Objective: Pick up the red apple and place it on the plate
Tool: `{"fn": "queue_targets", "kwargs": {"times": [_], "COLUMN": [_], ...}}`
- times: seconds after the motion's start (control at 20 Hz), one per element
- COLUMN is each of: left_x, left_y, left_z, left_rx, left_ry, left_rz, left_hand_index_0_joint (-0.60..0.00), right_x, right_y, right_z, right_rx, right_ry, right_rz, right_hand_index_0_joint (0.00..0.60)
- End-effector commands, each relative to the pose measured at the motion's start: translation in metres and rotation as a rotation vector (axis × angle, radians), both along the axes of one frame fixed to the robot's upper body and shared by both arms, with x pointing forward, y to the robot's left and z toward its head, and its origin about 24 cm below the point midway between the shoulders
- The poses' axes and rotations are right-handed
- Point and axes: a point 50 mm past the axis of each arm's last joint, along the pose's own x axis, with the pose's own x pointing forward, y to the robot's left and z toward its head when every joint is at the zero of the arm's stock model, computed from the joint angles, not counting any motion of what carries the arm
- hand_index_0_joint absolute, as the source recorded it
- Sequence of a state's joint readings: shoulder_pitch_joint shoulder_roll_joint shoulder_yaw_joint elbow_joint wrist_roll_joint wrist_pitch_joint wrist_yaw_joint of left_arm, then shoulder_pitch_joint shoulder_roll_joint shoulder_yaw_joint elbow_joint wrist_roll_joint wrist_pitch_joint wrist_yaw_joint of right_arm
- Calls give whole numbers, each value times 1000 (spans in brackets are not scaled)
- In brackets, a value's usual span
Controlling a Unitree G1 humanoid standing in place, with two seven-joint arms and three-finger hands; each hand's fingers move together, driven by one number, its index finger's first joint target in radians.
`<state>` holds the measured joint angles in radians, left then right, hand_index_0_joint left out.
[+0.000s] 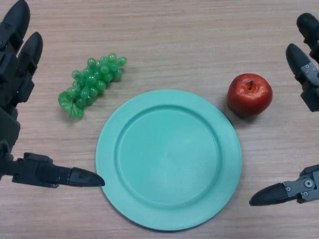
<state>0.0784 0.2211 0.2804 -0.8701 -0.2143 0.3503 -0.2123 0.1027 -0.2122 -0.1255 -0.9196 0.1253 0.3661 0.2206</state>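
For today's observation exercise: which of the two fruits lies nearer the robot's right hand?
The red apple, right of the plate, near the right hand; the green grapes lie on the left side.

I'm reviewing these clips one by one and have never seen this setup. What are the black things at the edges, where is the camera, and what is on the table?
The picture comes from a camera on a humanoid robot's head, looking down at a wooden table. The black shapes are its two hands: the left hand at the left edge, the right hand at the right edge. Both have their fingers spread open and hold nothing. In the middle lies a green plate with nothing on it. A red apple sits just off its upper right rim, nearer the right hand. A bunch of green grapes lies to the plate's upper left.
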Motion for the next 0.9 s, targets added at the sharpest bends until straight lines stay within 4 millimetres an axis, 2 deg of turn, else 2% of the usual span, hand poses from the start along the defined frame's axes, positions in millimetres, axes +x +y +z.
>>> {"fn": "queue_targets", "kwargs": {"times": [0.05, 0.35, 0.5, 0.7, 0.9], "left_x": [-13, -10, -8, -6, -7], "left_y": [1, 2, 3, 2, -2], "left_z": [25, 18, 11, 9, 6], "left_rx": [62, 62, 56, 58, 57], "left_ry": [-200, -202, -189, -187, -176], "left_rz": [8, 15, 19, 32, 15], "left_hand_index_0_joint": [0, 0, 0, 0, 0], "right_x": [-14, -9, 2, 32, 69], "right_y": [-6, -5, -5, -5, -14], "right_z": [25, 26, 25, 20, 14], "right_rx": [-5, -16, -28, -73, -123], "right_ry": [-194, -205, -199, -142, -122], "right_rz": [-19, -35, -41, -52, -108], "right_hand_index_0_joint": [0, 0, 0, 0, 0]}}
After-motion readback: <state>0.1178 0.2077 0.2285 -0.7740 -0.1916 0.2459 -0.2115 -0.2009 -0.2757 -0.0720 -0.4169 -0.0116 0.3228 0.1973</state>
